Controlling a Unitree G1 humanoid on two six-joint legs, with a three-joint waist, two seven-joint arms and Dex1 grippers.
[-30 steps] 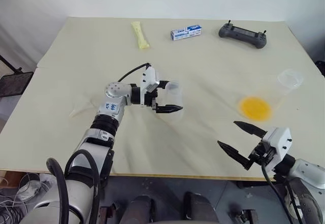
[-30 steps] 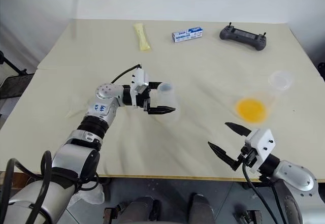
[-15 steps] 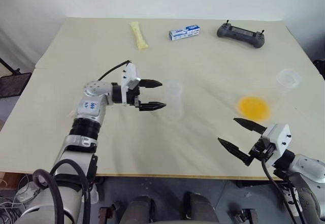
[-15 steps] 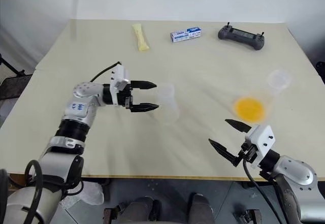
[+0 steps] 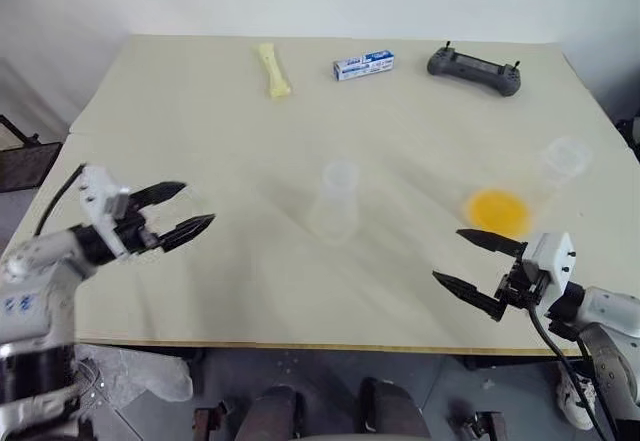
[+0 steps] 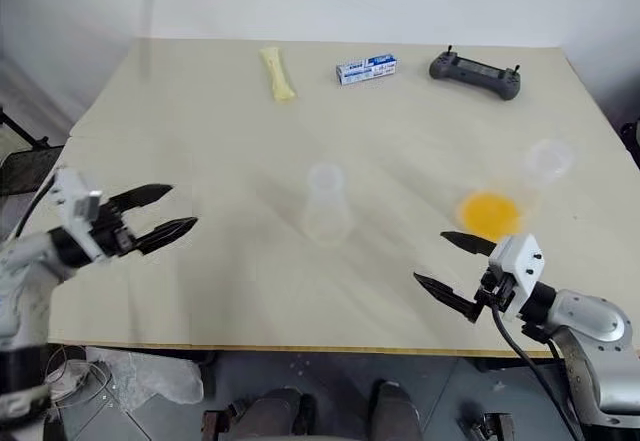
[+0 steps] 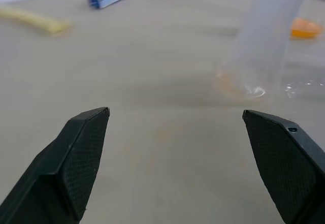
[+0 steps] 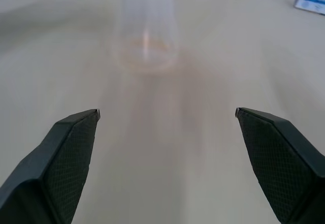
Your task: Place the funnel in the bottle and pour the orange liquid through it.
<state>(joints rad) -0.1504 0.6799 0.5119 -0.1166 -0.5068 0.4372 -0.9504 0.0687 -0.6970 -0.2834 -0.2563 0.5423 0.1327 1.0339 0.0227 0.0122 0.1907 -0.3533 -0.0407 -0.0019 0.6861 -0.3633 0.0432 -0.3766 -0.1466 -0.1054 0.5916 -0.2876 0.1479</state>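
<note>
The bottle (image 5: pixel 338 199) stands mid-tabletop (image 5: pixel 200 101) – clear, light, probably slippery. Both grippers, left (image 5: pixel 178 211) and right (image 5: pixel 478 264), hold jaws spread, empty; a neck grasp seems safest

Silver arms, white-housed black pincers (image 5: pixel 478 265), black cables

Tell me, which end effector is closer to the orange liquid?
Right. The right end effector hovers just in front of the orange liquid; the left end effector is far across the table.
</note>
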